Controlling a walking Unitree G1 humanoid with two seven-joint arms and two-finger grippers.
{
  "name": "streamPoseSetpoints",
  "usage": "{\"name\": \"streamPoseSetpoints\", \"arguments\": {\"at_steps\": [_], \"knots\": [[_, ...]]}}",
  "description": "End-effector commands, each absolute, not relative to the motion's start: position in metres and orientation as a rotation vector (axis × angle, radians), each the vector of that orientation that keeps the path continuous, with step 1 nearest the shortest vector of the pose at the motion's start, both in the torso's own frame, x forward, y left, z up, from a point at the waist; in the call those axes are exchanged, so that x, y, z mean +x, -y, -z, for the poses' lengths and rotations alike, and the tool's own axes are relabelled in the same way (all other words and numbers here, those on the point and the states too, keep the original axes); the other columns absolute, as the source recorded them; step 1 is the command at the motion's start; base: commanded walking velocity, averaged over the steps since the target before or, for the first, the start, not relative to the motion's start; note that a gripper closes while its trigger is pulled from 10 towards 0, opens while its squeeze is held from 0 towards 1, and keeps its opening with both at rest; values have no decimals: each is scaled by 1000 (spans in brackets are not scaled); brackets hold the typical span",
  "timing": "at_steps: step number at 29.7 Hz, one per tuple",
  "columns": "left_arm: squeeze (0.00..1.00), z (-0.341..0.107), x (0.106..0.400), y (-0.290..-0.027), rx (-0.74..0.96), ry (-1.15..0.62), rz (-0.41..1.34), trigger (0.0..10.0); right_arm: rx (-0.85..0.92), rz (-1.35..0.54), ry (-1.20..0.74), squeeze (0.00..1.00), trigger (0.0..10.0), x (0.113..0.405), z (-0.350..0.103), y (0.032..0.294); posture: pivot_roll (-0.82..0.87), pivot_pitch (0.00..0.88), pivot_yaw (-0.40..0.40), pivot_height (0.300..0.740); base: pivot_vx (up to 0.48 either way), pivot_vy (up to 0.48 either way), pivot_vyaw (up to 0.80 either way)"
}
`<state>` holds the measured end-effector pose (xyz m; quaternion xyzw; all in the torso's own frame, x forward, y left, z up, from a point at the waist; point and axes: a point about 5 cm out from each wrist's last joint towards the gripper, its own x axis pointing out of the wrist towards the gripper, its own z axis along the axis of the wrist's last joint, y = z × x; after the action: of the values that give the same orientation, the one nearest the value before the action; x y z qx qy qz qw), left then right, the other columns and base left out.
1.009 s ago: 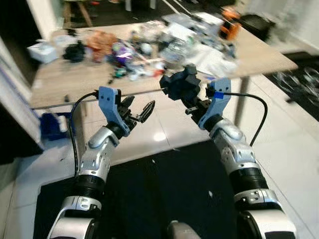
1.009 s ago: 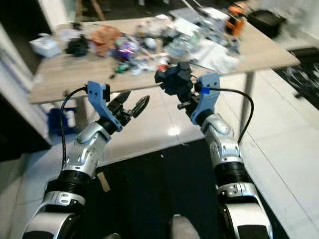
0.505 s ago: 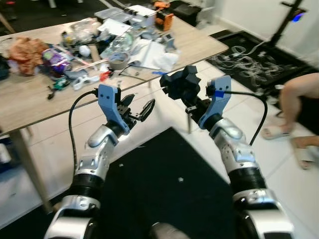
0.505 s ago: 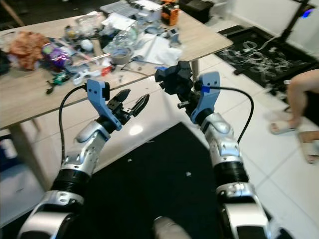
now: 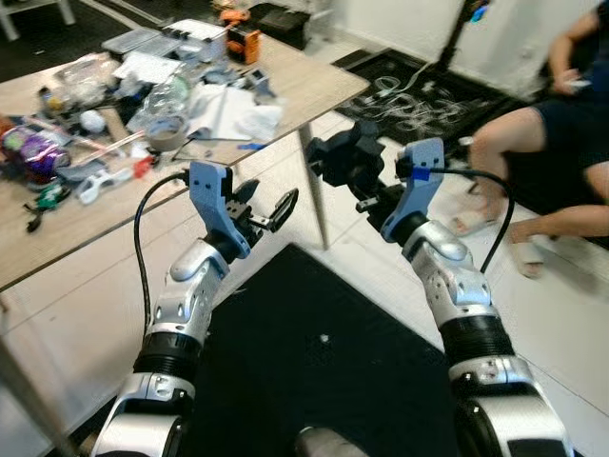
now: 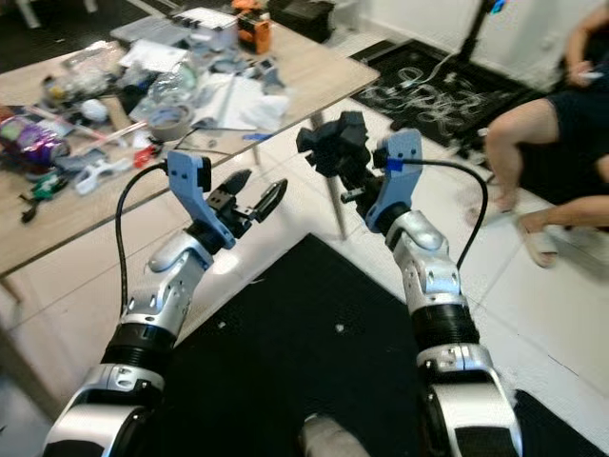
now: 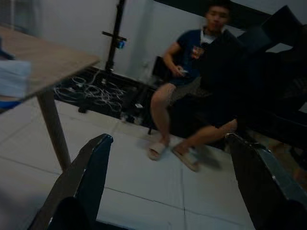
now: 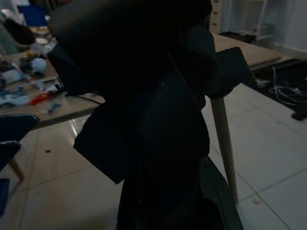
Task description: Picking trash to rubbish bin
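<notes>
A black crumpled lump of trash (image 5: 346, 161) is held up at chest height, with my right gripper (image 5: 369, 188) shut on it. In the right wrist view the lump (image 8: 144, 96) is dark and close and hides the fingers. My left gripper (image 5: 265, 202) is raised beside it, to its left, open with nothing between its fingers. In the left wrist view the two fingers (image 7: 90, 168) stand wide apart over the white tiled floor. No rubbish bin can be made out.
A wooden table (image 5: 314, 81) strewn with bags, paper, tape and small items stands at the left, one leg (image 5: 316, 195) between my grippers. A person (image 5: 533, 143) sits at the right, feet in slippers on the tiles. A black mat (image 5: 324, 362) lies below; cables (image 6: 428, 95) beyond.
The whole view has swung right: the table has slid left and the seated person has come further into view. Both arms keep the same pose, the right still holding the black lump.
</notes>
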<state>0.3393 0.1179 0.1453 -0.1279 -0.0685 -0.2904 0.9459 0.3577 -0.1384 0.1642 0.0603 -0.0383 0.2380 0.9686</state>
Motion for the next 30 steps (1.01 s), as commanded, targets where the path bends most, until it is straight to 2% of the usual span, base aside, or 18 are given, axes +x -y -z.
{"name": "streamPoseSetpoints", "arguments": {"at_steps": [1, 30], "knots": [[0, -145, 339, -116, -268, 136, 597, 10000, 119, -486, 58, 0, 10000, 358, -162, 138, -93, 0, -12, 740, 0, 0, -781], [0, -148, 340, -117, -274, 140, 604, 10000, 117, -494, 31, 0, 10000, 359, -162, 137, -93, 0, -14, 740, 0, 0, -777]]}}
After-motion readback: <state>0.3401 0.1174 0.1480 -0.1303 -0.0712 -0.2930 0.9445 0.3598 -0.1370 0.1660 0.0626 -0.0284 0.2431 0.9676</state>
